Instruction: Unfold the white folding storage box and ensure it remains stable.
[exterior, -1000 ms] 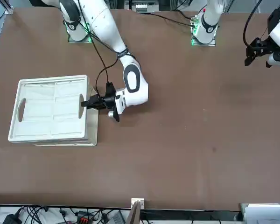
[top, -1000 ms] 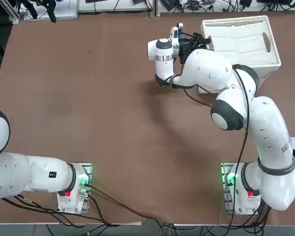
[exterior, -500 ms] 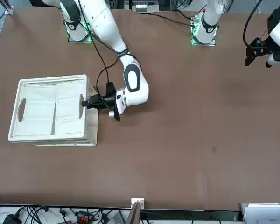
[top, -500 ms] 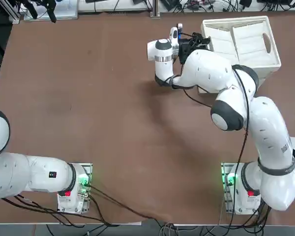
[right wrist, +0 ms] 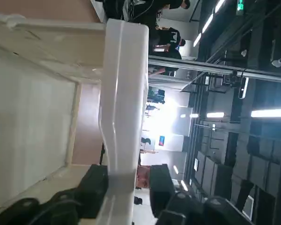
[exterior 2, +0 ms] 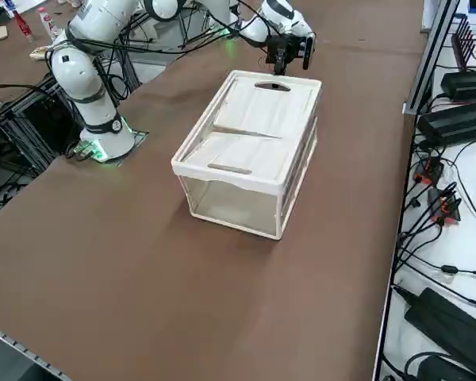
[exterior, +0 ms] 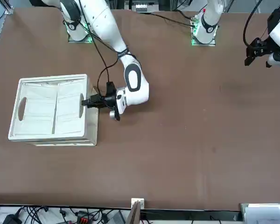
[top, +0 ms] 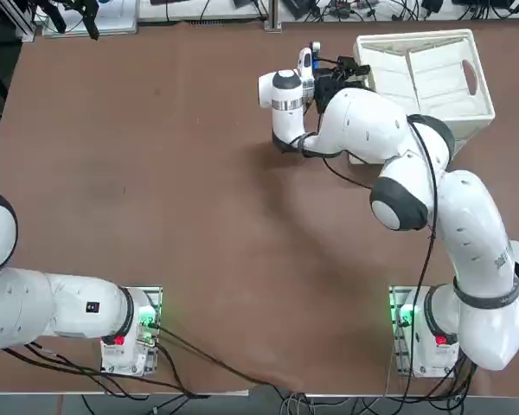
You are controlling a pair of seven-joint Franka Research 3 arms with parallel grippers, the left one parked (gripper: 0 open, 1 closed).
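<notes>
There is one white folding storage box (top: 432, 73) on the brown table (top: 156, 173), at the far corner on my right side, standing on its base with its rim up. Inside it I count two wall panels (exterior: 56, 112), tilted inward and meeting along a seam; nothing else lies in it. My right gripper (right wrist: 126, 180) sits at the box's short wall nearest the table's middle, one finger (right wrist: 96, 190) on either side of the thick rim, jaws narrowly apart and straddling the rim.

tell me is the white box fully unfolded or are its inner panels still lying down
Not fully unfolded. The white folding storage box stands with its outer walls raised, but panels slant across its inside. The right gripper straddles its rim.
</notes>
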